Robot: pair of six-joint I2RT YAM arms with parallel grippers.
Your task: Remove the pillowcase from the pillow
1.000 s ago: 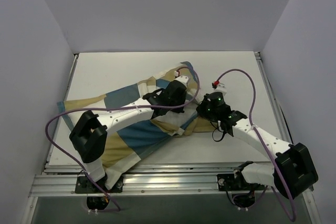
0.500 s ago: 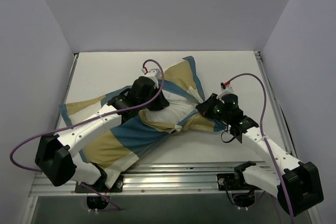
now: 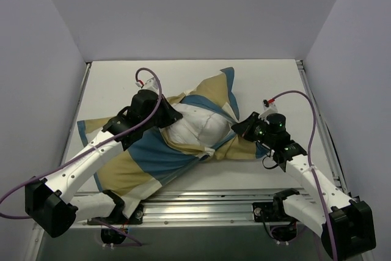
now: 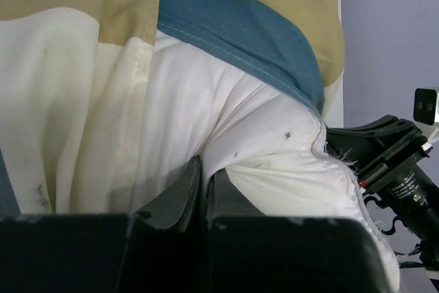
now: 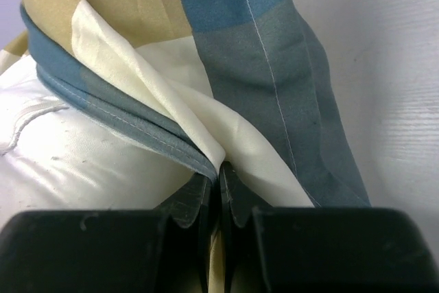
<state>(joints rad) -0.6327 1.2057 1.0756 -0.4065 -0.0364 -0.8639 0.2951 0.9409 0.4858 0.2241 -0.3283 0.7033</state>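
The pillowcase (image 3: 137, 160), a patchwork of teal, tan and cream, lies spread across the table from the near left to the middle. The white pillow (image 3: 201, 128) bulges out of its open mouth at the centre. My left gripper (image 3: 170, 115) is shut on a fold of the pillow (image 4: 274, 162), at the pillow's left end, with the pillowcase (image 4: 233, 22) draped above it. My right gripper (image 3: 242, 128) is shut on the blue-edged rim of the pillowcase (image 5: 254, 53), to the right of the pillow (image 5: 62, 156). The rest of the pillow is hidden inside the cover.
The white table (image 3: 269, 84) is walled at the back and on both sides. An aluminium rail (image 3: 201, 209) runs along the near edge. Purple cables (image 3: 293, 99) loop above both wrists. The right arm's wrist (image 4: 394, 162) shows in the left wrist view.
My left gripper has moved left with the pillow, and more white pillow now shows out of the cover. My right gripper has risen slightly, still holding the pillowcase's rim.
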